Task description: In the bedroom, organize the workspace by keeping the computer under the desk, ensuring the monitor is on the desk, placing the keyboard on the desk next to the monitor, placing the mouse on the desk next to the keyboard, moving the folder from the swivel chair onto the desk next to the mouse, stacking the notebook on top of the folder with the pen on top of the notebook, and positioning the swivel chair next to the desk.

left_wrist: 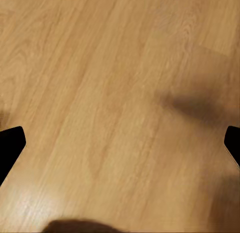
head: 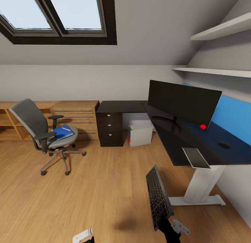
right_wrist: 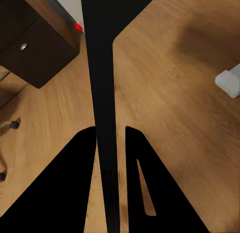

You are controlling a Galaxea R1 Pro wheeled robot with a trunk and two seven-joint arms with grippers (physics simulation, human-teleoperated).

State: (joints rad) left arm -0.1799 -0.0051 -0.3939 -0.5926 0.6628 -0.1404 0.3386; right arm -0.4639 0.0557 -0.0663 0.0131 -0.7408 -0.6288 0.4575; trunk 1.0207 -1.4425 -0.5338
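Slim black-framed dark-keyed keyboard (head: 158, 197) pinched at one end by right gripper (head: 166, 226), well short of glossy black L-shaped surface (head: 195, 145).

Long overhang: risks sagging, slipping, or clipping white leg (head: 200, 187). Right wrist: clamp edge-on. Left wrist: left gripper (left_wrist: 120, 143) spread wide, empty, over wood floor (left_wrist: 100, 93).

An attic home office in a bedroom: a skylight (head: 57, 13) sits in the sloped ceiling above a wood floor (head: 97, 194), a black L-shaped bench (head: 181, 138) carries a wide monitor (head: 181, 102), with a grey swivel chair (head: 40, 131), wall shelves (head: 216, 49) and a light-wood drawer chest (head: 78, 116).
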